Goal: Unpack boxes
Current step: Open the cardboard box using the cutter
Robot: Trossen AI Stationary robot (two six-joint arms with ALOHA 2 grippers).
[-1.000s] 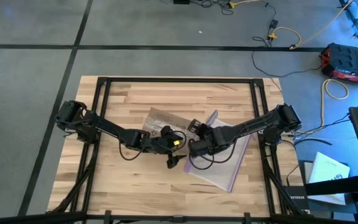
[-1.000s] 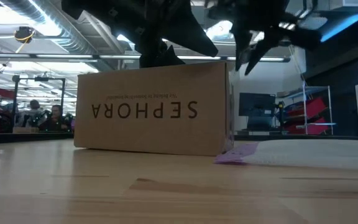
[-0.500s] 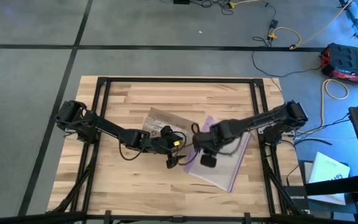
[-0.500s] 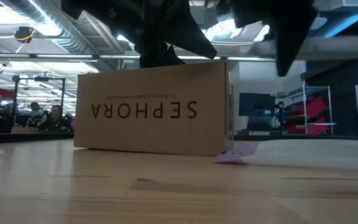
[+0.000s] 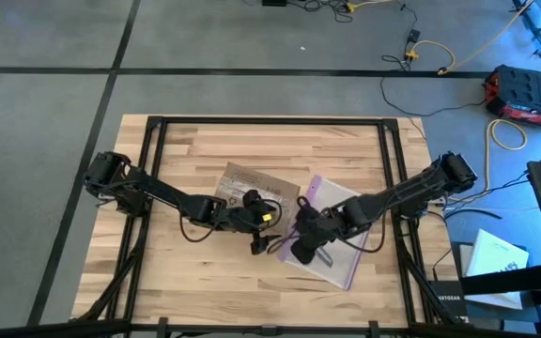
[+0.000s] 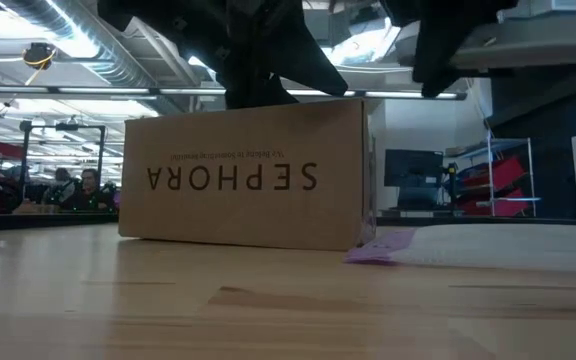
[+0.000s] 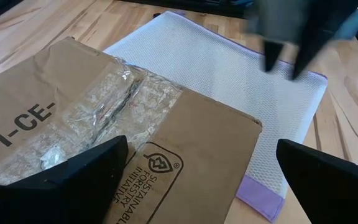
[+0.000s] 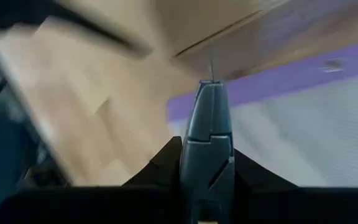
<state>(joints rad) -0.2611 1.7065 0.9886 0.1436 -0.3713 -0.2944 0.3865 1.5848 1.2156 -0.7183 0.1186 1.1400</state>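
My table [image 5: 195, 141] was pale wood planks. Mid-table sat the box [image 5: 252, 183], lettering upside down; touching it toward the right edge lay the purple-edged clear bag [image 5: 346, 202].

Low view: brown box [image 6: 248, 175], its "SEPHORA" lettering upside down, rests on the wooden table [image 6: 168, 310], with a purple-edged clear bag [image 6: 488, 245] lying at its 3 o'clock and dark arm parts at 12 o'clock.

Matt cardboard box [image 6: 248, 175], glossy tape [image 7: 98, 106]
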